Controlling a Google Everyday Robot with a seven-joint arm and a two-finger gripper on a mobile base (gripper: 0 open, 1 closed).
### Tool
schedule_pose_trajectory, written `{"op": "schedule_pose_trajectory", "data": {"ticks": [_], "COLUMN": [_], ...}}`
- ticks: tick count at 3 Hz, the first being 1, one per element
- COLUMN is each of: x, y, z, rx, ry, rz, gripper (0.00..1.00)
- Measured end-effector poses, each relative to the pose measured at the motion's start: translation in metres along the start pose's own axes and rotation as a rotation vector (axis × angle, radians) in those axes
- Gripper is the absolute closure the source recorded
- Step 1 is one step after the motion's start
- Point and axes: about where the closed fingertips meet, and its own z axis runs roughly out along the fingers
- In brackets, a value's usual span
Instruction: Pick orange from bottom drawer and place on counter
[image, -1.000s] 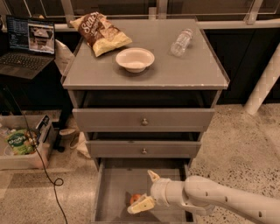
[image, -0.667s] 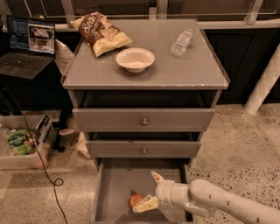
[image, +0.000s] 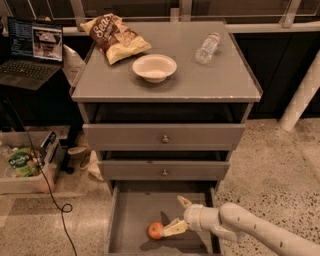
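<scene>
The tool (image: 170, 216) sits low inside the open bottom drawer (image: 131, 215), right of centre, on an arm that comes in from the near right. Its two fingers are spread wide and hold nothing. One points up toward the far side of the drawer. The other lies low and points left, with its tip touching or just beside the right side of the orange (image: 155, 230). The orange rests on the drawer floor toward the near edge, a little left of the tool, and it is not between the fingers.

A second ago the low finger covered most of the fruit. The tool has since shifted slightly to the right, so the orange now shows almost whole, and the orange itself seems not to have moved. I read this as the tool lining up for a grasp that has not yet been made. The task looks to be at an early stage, since nothing is lifted.

The next move probably calls for bringing the open fingers round the orange so that one stands on each side before they close. A round, smooth fruit could roll away if the low finger nudges it first.

The tabletop (image: 210, 80) above the two partly open upper drawers (image: 164, 136) carries a white bowl (image: 154, 67), a chip bag (image: 116, 37) at the far left and a plastic bottle (image: 207, 48) at the far right. There is bare surface along its near edge for setting the orange down.
</scene>
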Motion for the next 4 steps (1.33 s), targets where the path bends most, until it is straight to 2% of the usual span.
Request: {"op": "schedule_pose_trajectory", "data": {"ticks": [1,2,3,4], "x": [0.002,0.019,0.044,0.07], "y": [0.001,0.008,0.011,0.002], "z": [0.001,0.01,0.024,0.048], "rx": [0.003,0.033,0.03,0.01], "ry": [-0.002,-0.023,-0.042,-0.045], "rz": [-0.003,-0.027,-0.041,-0.024], "gripper": [0.0,0.0,0.0,0.0]}}
